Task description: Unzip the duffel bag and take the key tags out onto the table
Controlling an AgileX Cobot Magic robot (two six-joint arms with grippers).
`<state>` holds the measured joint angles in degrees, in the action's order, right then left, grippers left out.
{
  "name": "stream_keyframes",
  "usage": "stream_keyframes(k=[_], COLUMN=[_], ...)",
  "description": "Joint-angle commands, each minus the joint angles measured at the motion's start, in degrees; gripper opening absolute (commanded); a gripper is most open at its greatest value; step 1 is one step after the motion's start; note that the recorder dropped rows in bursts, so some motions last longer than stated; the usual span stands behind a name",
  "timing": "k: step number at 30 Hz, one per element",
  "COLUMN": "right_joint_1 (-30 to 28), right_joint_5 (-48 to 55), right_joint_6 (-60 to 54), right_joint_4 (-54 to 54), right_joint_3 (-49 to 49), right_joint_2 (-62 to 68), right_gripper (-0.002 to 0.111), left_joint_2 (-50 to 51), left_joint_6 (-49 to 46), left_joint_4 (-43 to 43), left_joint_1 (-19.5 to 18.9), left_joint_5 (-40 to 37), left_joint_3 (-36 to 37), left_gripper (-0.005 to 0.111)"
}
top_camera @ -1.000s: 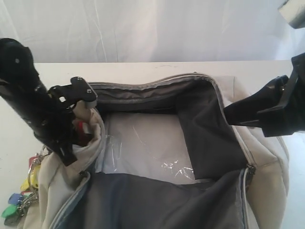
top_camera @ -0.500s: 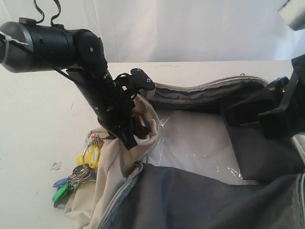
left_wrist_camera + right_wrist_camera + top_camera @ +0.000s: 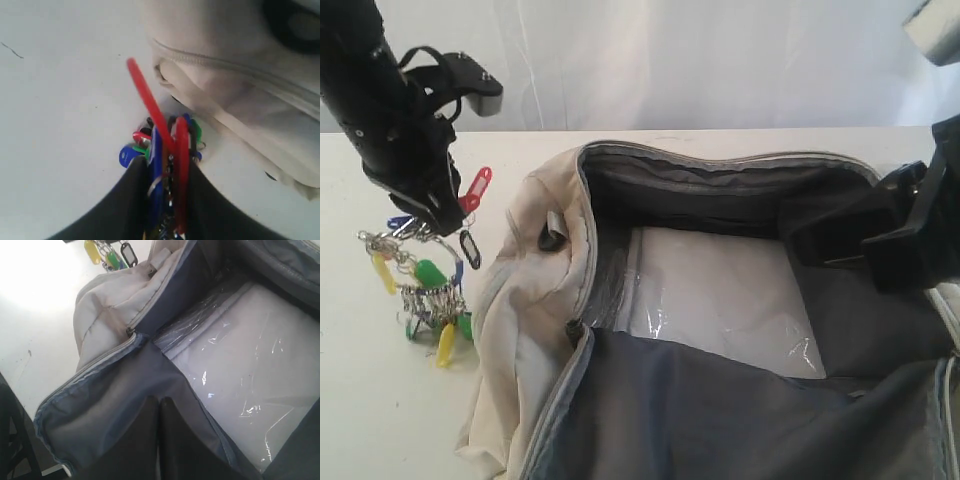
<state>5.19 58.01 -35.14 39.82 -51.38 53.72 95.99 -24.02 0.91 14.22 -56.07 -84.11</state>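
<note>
While the left gripper (image 3: pixel 445 215) is clamped on the key tags (image 3: pixel 425 285), the cluster hangs outside the duffel bag (image 3: pixel 535 260), just beside its cream end and over the white worktop (image 3: pixel 380 400); whether the lowest tags touch the surface I cannot tell. The tags are small, flat, glossy plastic slips in red, yellow, green and blue, strung on thin metal rings and a bit of chain; in the left wrist view a red tag sticks out stiffly between the dark gripper (image 3: pixel 167 165) fingers (image 3: pixel 132 200). The bag is soft, matte, cream-beige cloth, slumped and creased at its left end, with a black strap ring (image 3: pixel 552 238) on that end; its grey zipper (image 3: pixel 575 330) lies parted, so the mouth gapes wide on dark grey lining (image 3: pixel 720 410). A crinkled clear plastic sheet (image 3: pixel 720 290) covers the pale floor inside. The right gripper (image 3: pixel 798 240) reaches into the right side of the opening, its jaws pressed together (image 3: pixel 160 402) over the lining; no cloth is pinched there. A white draped backdrop (image 3: pixel 670 60) closes the far side; the near flap of lining hides the bag's front wall.
</note>
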Motion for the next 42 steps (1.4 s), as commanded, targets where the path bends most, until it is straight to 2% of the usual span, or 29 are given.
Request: stream_keyframes(k=[1,8,10,11,13,14,16,20,25,28,30,35,39,42], right_joint_1=[0.11,0.11,0.11,0.11,0.11,0.11,0.11,0.11,0.11,0.11,0.11,0.11,0.11,0.11], right_joint_5=[-0.41,-0.41,-0.41,-0.41,-0.41,-0.41,-0.41,-0.06,0.60,0.60,0.28,0.16,-0.88,-3.85], right_joint_6=[-0.62,-0.62,-0.62,-0.62,-0.62,-0.62,-0.62,-0.62,-0.62,0.74,2.92,10.33,15.45,19.99], right_joint_4=[0.03,0.03,0.03,0.03,0.03,0.03,0.03,0.03,0.03,-0.11,-1.19,-6.99,-12.54,-17.97], right_joint_3=[0.13,0.13,0.13,0.13,0.13,0.13,0.13,0.13,0.02,0.02,0.02,0.02,0.02,0.02], right_joint_2=[0.11,0.11,0.11,0.11,0.11,0.11,0.11,0.11,-0.62,-2.91,-5.35,-12.29,-18.66,-23.26], right_gripper=[0.000,0.000,0.000,0.000,0.000,0.000,0.000,0.000,0.000,0.000,0.000,0.000,0.000,0.000], left_joint_2=[1.58,3.04,3.04,2.76,2.00,1.44,0.18,-3.81,-10.70,-16.02,-20.72,-34.68,-47.80,-57.55], left_joint_6=[-0.03,-0.03,-0.03,-0.03,-0.03,0.24,1.87,4.59,6.56,7.14,7.23,9.43,9.43,10.98], left_joint_4=[-1.35,-0.44,-0.44,-0.44,0.25,0.99,2.71,6.36,6.39,4.53,1.43,-8.64,-16.49,-17.47], left_joint_1=[-0.42,-0.42,-0.42,-0.42,-0.42,-0.42,-0.42,-0.42,-0.42,-0.42,-0.42,-0.42,-0.42,-0.42], left_joint_5=[6.51,16.68,16.35,15.33,13.47,12.46,9.86,1.41,-7.92,-11.99,-13.01,-12.35,-10.90,-9.98], left_joint_3=[7.04,13.64,13.64,13.64,13.35,12.87,11.11,5.70,-0.78,-3.32,-3.74,-1.41,4.59,9.71], left_gripper=[0.000,0.001,0.017,0.036,0.051,0.057,0.059,0.059,0.057,0.047,0.034,0.002,0.000,0.000])
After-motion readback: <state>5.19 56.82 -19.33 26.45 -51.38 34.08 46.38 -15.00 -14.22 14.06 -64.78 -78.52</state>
